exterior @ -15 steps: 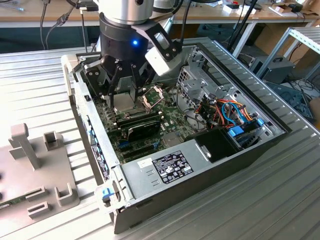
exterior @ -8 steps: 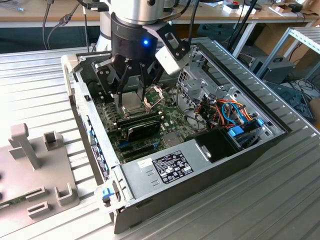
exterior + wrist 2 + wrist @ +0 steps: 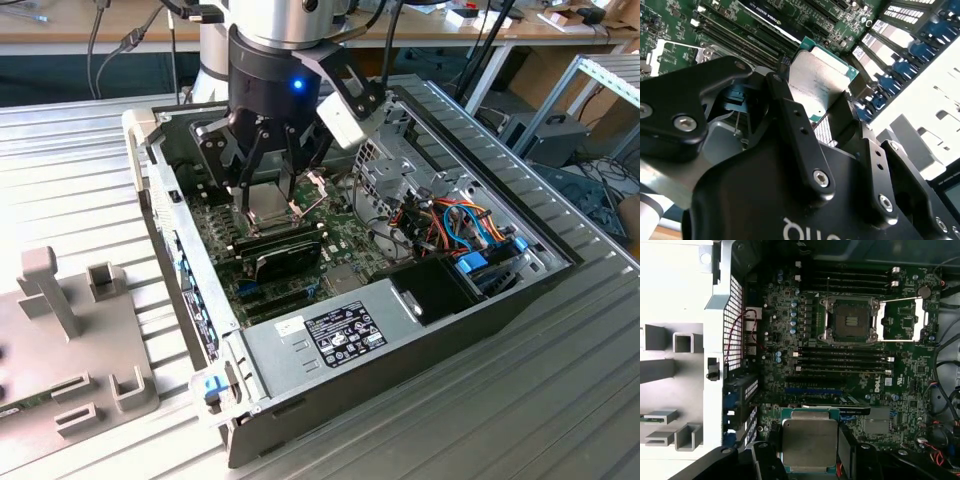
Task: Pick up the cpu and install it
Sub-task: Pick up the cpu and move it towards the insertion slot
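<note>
Gripper [image 3: 270, 198] jaws closed on cpu [image 3: 809, 442], 2 fingers pinching opposite edges. Chip hangs above motherboard [image 3: 790, 370]; socket [image 3: 850, 320] empty. Risks: thin edge grip slips; skewed descent bends pins; chip clips hinged frame [image 3: 902, 320].

The computer case [image 3: 400, 395] lies on the desk [image 3: 520, 440], with a fixture [image 3: 60, 330] at the exterior view's left. Inside, the end effector [image 3: 270, 205] holds the cpu [image 3: 809, 442] above the motherboard [image 3: 785, 370], which carries the socket [image 3: 849, 320].

The ribbed metal table [image 3: 90, 160] has the open computer case [image 3: 400, 360] sitting on it, plus a grey fixture plate [image 3: 40, 350] at the exterior view's left.
</note>
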Available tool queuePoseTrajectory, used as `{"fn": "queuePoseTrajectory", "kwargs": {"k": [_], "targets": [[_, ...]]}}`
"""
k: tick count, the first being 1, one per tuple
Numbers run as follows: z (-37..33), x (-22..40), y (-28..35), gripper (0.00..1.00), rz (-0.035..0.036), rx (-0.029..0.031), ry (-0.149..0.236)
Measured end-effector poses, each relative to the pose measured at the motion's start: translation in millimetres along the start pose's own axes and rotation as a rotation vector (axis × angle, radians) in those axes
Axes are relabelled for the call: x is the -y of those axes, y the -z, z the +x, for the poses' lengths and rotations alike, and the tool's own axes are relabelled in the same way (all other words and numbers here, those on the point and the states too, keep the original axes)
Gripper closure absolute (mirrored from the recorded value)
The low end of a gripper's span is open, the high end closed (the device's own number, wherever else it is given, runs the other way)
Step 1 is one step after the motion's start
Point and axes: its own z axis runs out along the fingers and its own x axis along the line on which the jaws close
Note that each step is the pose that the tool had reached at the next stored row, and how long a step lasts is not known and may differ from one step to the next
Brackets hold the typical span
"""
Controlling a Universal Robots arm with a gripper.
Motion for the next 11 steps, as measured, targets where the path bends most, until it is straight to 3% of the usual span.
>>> {"fn": "queuePoseTrajectory", "kwargs": {"k": [11], "targets": [[-7.7,0.2,-0.2,0.45,0.0,0.0,0.0]]}}
